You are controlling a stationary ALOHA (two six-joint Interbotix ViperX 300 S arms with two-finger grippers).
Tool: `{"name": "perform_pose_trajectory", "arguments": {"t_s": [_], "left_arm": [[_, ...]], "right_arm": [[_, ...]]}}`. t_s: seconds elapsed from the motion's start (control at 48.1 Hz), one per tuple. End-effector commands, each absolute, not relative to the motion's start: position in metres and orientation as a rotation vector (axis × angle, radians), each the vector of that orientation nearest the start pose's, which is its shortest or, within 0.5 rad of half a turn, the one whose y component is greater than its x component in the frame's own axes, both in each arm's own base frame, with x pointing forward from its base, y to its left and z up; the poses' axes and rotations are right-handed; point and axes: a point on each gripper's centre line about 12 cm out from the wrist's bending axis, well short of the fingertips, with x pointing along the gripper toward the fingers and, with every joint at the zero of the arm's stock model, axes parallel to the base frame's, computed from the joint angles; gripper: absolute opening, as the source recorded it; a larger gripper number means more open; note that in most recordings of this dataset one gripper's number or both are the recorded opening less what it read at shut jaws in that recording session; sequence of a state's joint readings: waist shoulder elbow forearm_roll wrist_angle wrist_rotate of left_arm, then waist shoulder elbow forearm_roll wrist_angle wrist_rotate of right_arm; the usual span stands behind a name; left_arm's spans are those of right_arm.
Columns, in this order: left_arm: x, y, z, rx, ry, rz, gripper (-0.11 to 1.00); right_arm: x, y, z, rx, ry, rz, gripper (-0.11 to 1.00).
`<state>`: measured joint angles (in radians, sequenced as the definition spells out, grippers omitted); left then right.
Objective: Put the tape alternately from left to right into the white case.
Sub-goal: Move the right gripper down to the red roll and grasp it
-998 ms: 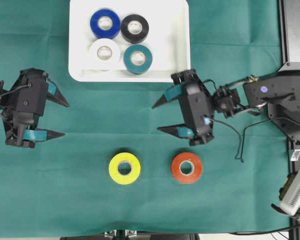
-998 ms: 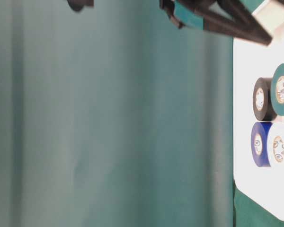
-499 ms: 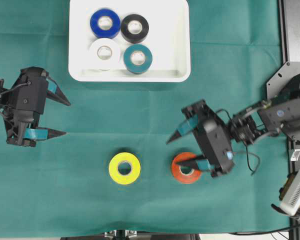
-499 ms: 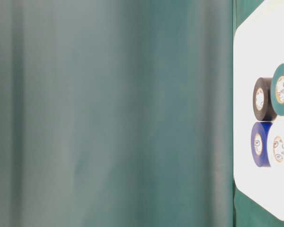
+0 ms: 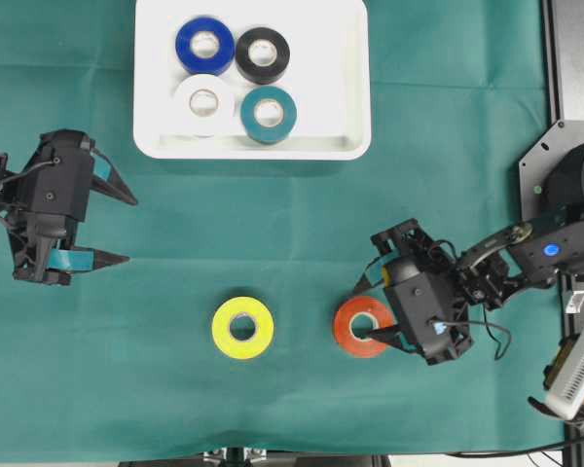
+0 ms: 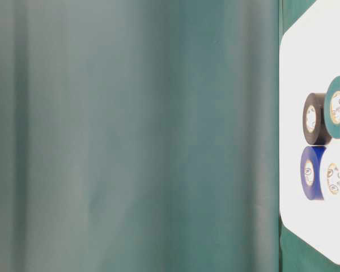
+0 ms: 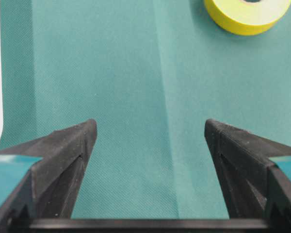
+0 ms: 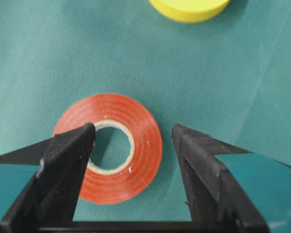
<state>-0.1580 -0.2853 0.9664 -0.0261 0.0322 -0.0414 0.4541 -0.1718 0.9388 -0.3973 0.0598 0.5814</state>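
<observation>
1. The right gripper (image 8: 133,133) is open over the red-orange roll (image 8: 109,147), one finger above its hole, holding nothing.
2. The left gripper (image 7: 150,131) is open and empty.
3. Four rolls lie in the white case (image 5: 350,88); the yellow roll (image 5: 242,328) is on the desk (image 5: 175,214).

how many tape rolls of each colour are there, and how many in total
blue tape: 1
black tape: 1
white tape: 1
teal tape: 1
yellow tape: 1
red-orange tape: 1
total: 6 rolls, 4 in the white case and 2 on the green cloth
</observation>
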Motion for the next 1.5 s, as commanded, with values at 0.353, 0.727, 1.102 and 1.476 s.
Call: {"name": "perform_pose_trajectory", "arguments": {"t_s": [0.353, 0.727, 1.102, 1.476], "left_arm": [[0.298, -0.039, 0.174, -0.025, 0.683, -0.101, 0.47], [0.297, -0.038, 0.173, -0.026, 0.687, -0.098, 0.47], [0.296, -0.038, 0.173, -0.026, 0.687, -0.098, 0.47], [0.296, -0.038, 0.172, -0.024, 0.689, -0.099, 0.47]], "right_arm": [[0.284, 0.135, 0.122, -0.037, 0.887, 0.320, 0.68], [0.295, 0.127, 0.106, -0.042, 0.946, 0.268, 0.68], [0.299, 0.129, 0.108, -0.039, 0.937, 0.270, 0.36], [0.301, 0.130, 0.112, -0.033, 0.924, 0.273, 0.24]]}}
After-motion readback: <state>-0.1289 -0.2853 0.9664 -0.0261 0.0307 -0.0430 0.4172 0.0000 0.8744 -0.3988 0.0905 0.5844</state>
